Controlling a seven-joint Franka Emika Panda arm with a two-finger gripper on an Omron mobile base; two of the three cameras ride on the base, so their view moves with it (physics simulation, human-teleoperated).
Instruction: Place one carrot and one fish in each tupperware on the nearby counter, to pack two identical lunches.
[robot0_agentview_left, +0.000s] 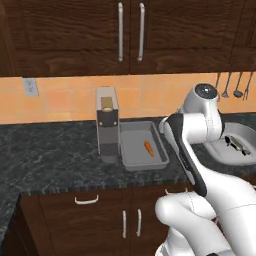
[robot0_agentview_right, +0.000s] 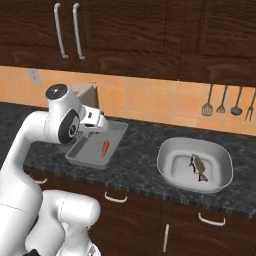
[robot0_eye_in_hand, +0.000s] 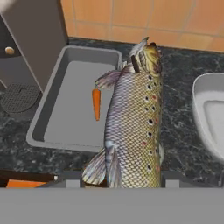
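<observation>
In the hand view a long speckled fish (robot0_eye_in_hand: 133, 118) lies between the fingers of my gripper (robot0_eye_in_hand: 122, 179), which is shut on it, head pointing away. Below and to its left stands the long rectangular tupperware (robot0_eye_in_hand: 65, 109) with one carrot (robot0_eye_in_hand: 96, 104) on its floor. In the base views this tray (robot0_agentview_left: 132, 160) (robot0_agentview_right: 85, 161) holds the same carrot (robot0_agentview_left: 149, 147) (robot0_agentview_right: 105, 148), and my hand hovers near it. The rounded tupperware (robot0_agentview_right: 165, 150) (robot0_agentview_left: 235, 155) to the right holds another fish (robot0_agentview_right: 198, 167) (robot0_agentview_left: 239, 144).
A tall grey appliance (robot0_agentview_left: 107, 125) (robot0_eye_in_hand: 30, 39) stands against the tray's left side on the dark marbled counter (robot0_agentview_left: 50, 155). Kitchen utensils (robot0_agentview_right: 222, 100) hang on the orange tiled wall at the right. Dark wood cabinets hang above.
</observation>
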